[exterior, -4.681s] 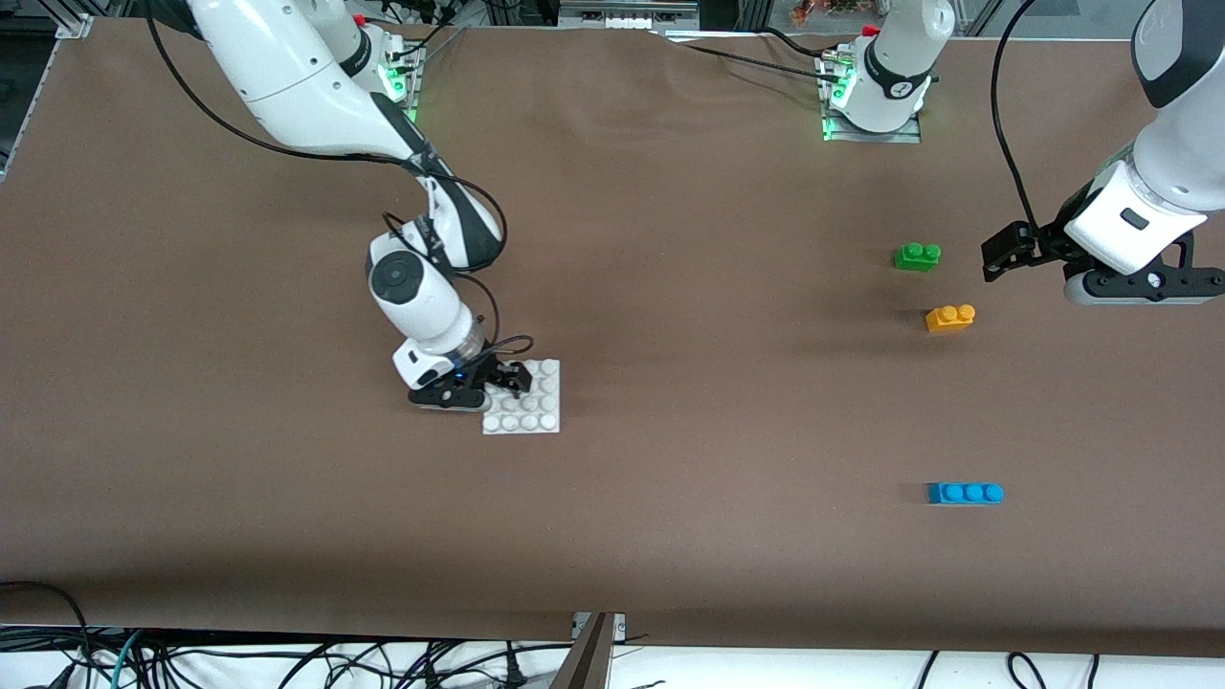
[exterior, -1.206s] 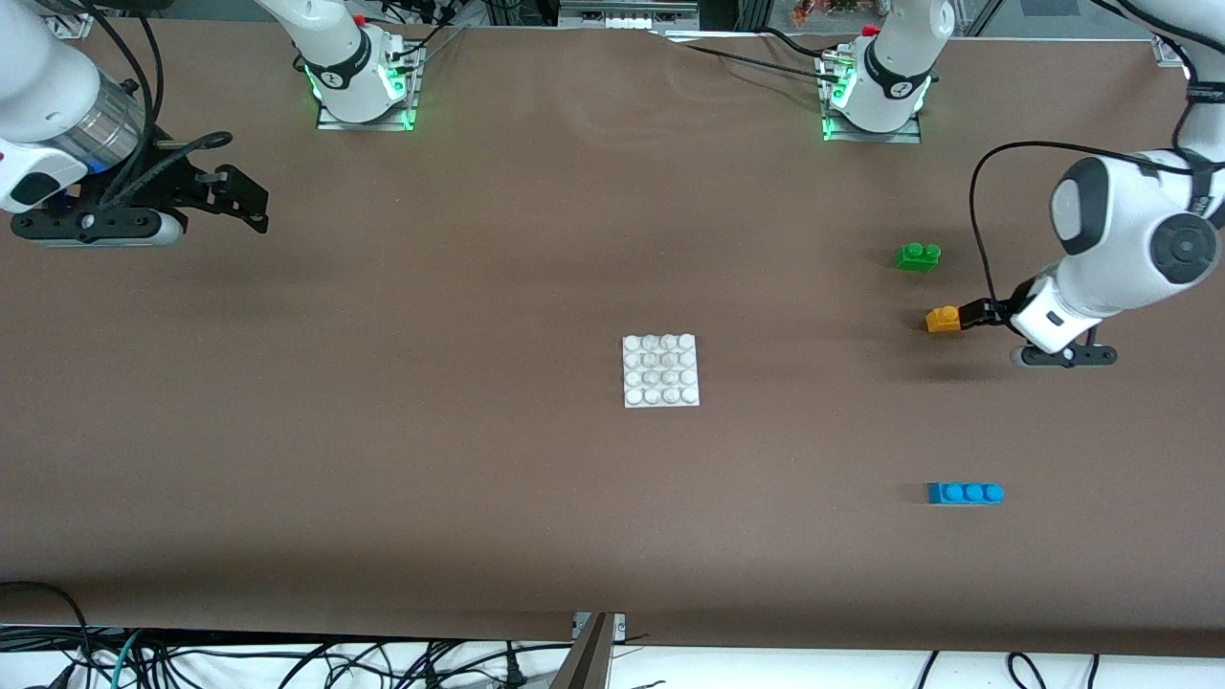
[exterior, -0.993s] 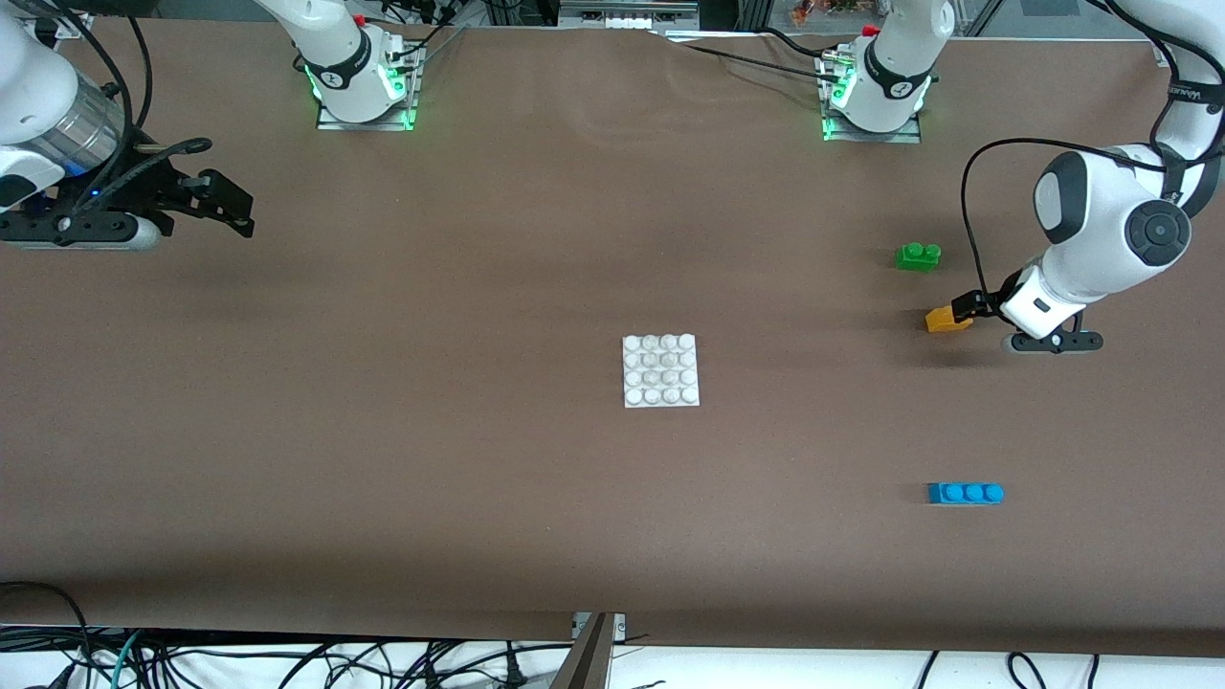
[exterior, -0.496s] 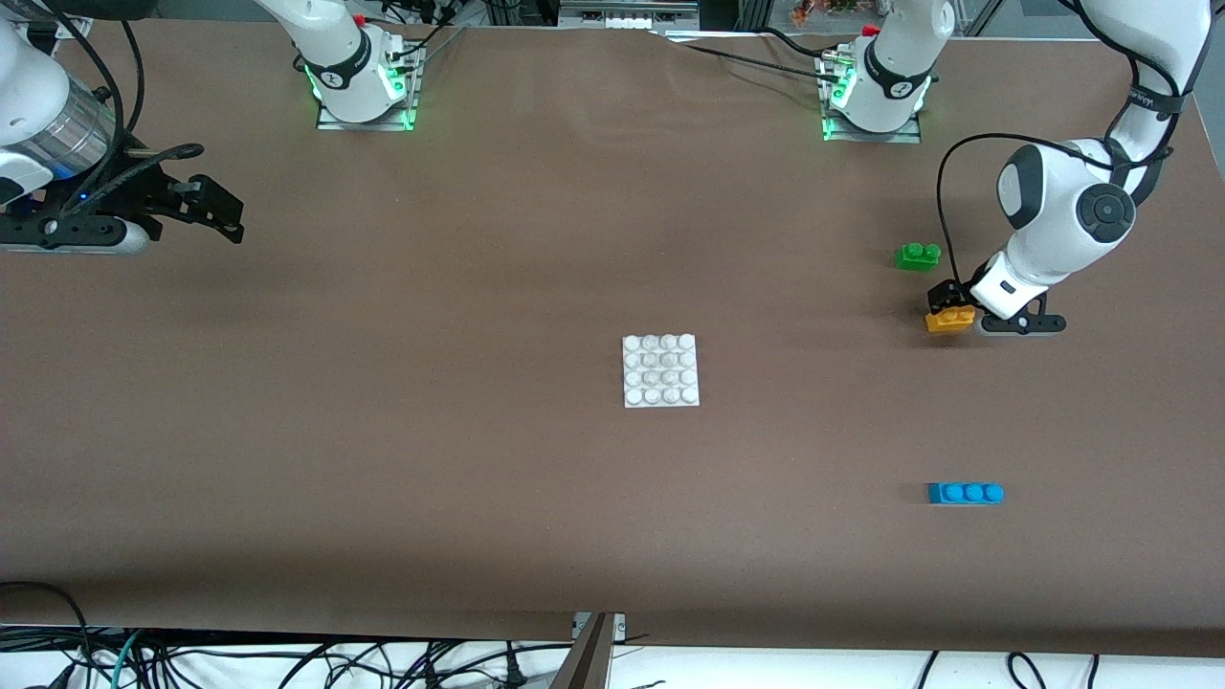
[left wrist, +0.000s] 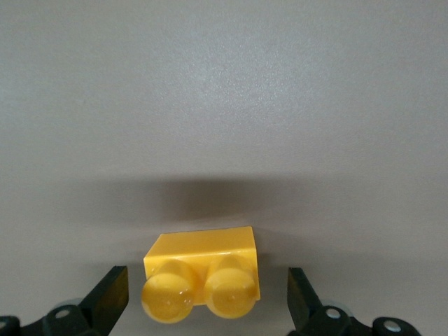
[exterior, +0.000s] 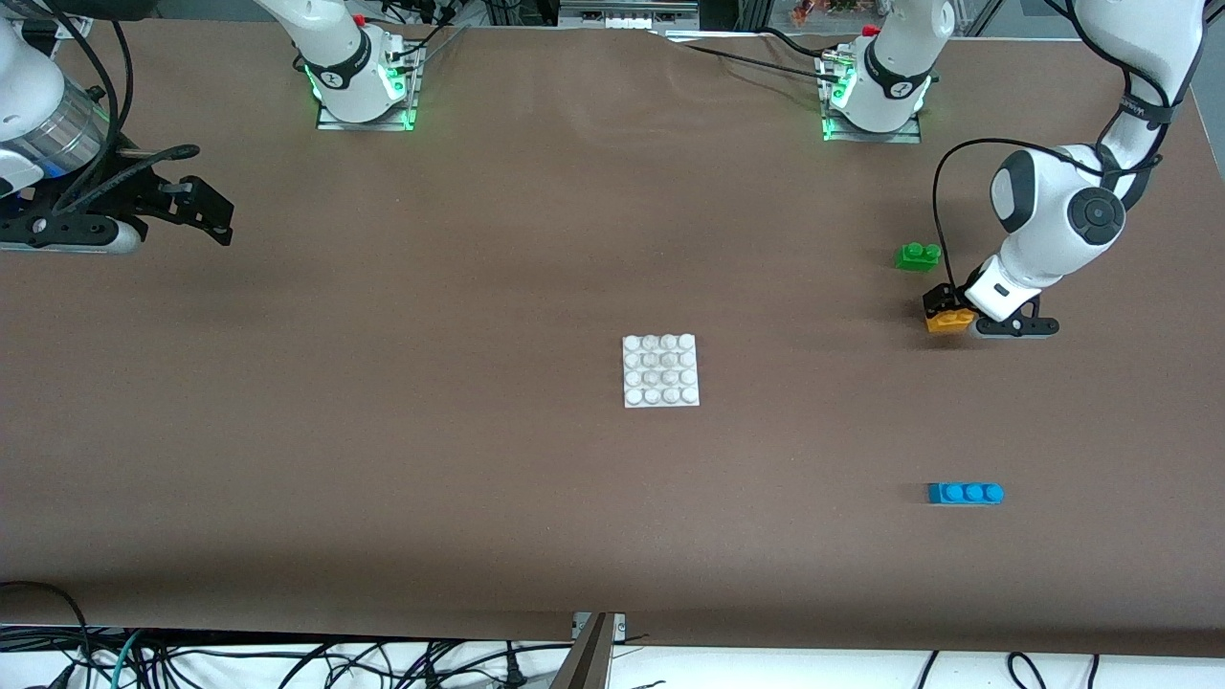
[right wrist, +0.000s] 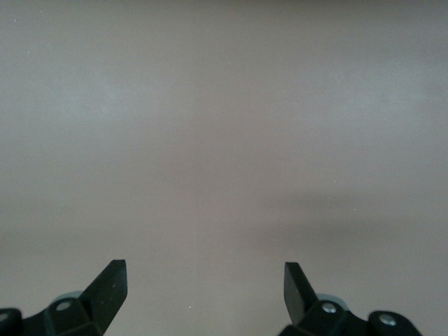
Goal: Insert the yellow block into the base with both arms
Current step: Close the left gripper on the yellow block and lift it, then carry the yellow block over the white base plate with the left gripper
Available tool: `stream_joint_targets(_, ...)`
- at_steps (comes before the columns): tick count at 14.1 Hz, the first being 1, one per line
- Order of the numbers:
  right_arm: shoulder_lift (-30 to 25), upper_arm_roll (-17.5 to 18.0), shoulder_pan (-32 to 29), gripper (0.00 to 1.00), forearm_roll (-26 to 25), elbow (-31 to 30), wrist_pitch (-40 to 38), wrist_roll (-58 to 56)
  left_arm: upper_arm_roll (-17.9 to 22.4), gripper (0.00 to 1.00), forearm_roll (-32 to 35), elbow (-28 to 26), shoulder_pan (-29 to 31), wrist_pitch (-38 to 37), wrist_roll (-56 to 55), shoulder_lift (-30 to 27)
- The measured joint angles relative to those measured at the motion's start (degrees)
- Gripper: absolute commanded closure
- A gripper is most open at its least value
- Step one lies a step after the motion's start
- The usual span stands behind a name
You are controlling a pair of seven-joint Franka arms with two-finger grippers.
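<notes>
While the right end effector (exterior: 206, 206) waits, spread open, over bare desk (exterior: 431, 498) at the right arm's end, the base (exterior: 660, 370) lies mid-desk. Toward the left arm's end, the left end effector (exterior: 943, 304), open, straddles the yellow block (left wrist: 203, 274), hiding its studs from the front, between the farther green brick (exterior: 917, 255) and nearer blue brick (exterior: 965, 493).

Light fell evenly from above on the brown table (exterior: 383, 459), bright without glare, and the front view was sharp from edge to edge. Soft, broad shadows lay under both arms. Green lamps glowed at the two bases. In the left wrist view a diffuse dark shadow spread on the table beside the yellow block (left wrist: 203, 273), whose studs carried small highlights; the right wrist view looked paler, washed and slightly soft.
</notes>
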Motion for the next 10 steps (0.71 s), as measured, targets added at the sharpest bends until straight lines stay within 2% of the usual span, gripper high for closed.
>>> stream_joint_targets(2,0.00,0.00,0.00,0.01,-0.13,0.01,0.00,0.00,-0.01,0.50,0.00,0.00,0.00,0.13,0.00,0.18)
stream_joint_targets(5,0.00,-0.02,0.00,0.01,-0.17,0.12,0.01,0.00,-0.02,0.76,0.00,0.03,0.00,0.37,0.04,0.06)
stream_joint_targets(7,0.00,-0.07,0.00,0.01,-0.21,0.37,0.01,0.00,-0.03,0.82,0.00,0.08,0.00,0.38,0.05,-0.09)
stream_joint_targets(10,0.00,-0.17,-0.01,0.01,-0.27,0.64,0.01,0.00,-0.33,0.82,0.00,0.67,0.02,-1.51,0.06,-1.47)
